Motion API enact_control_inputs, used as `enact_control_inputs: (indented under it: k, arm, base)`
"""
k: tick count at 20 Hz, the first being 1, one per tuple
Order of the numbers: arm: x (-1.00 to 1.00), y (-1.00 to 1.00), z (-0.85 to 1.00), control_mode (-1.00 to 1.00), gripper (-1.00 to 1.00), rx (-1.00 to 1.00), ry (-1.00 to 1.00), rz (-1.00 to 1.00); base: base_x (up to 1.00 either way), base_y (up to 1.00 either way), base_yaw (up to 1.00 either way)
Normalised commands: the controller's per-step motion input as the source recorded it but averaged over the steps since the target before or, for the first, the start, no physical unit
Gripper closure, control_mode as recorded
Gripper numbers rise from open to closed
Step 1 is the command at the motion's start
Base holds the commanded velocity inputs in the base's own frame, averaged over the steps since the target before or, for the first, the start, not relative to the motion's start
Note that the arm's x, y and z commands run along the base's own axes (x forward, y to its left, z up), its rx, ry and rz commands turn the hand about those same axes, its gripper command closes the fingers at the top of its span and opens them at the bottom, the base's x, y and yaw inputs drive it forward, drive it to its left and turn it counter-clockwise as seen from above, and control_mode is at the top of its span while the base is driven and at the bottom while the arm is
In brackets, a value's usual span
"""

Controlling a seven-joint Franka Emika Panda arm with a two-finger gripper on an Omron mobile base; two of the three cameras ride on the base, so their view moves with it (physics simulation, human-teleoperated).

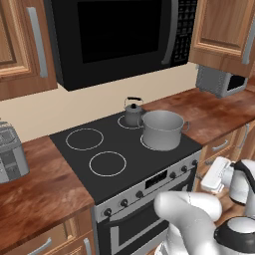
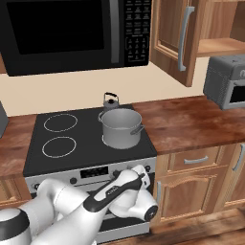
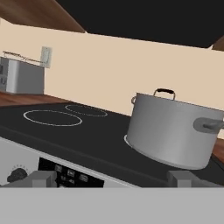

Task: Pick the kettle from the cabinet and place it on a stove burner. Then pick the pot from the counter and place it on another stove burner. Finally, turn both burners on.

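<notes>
— Where are the pot (image 1: 163, 129) and kettle (image 1: 133, 111)?

— Both stand on the black cooktop (image 1: 119, 149): the pot on the front right burner ring, the kettle just behind it on the back right ring, touching or nearly so. The two left rings (image 1: 84, 139) are bare.

— And the tool (image 3: 113, 178)?

— Low at the stove's front edge, level with the control panel and knobs (image 3: 17, 174); its fingers (image 3: 43, 178) stand wide apart, gripping nothing.

— Anything else?

— A toaster (image 1: 11, 153) on the counter (image 1: 37, 184) at left; the cabinet (image 2: 184, 33) door hangs open upper right.
</notes>
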Motion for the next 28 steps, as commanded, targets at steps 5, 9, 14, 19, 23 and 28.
enact_control_inputs:
  k: [5, 9, 14, 19, 23, 28]
  arm:
    - [0.00, 0.00, -0.10, -1.00, -1.00, 0.00, 0.02, 0.00]
    - [0.06, 0.00, -0.13, -1.00, -1.00, 0.00, 0.00, 0.00]
    - [0.15, 0.00, -0.10, -1.00, -1.00, 0.01, 0.00, 0.00]
    - [0.16, 0.01, -0.11, -1.00, -1.00, 0.00, 0.00, 0.00]
    - [0.06, 0.00, -0.14, -1.00, -1.00, 0.02, 0.00, 0.00]
    - [0.06, -0.01, -0.14, -1.00, -1.00, 0.02, 0.00, 0.00]
  base:
    - [0.00, 0.00, 0.00]
    - [0.00, 0.00, 0.00]
    - [0.00, 0.00, 0.00]
    - [0.00, 0.00, 0.00]
    - [0.00, 0.00, 0.00]
    - [0.00, 0.00, 0.00]
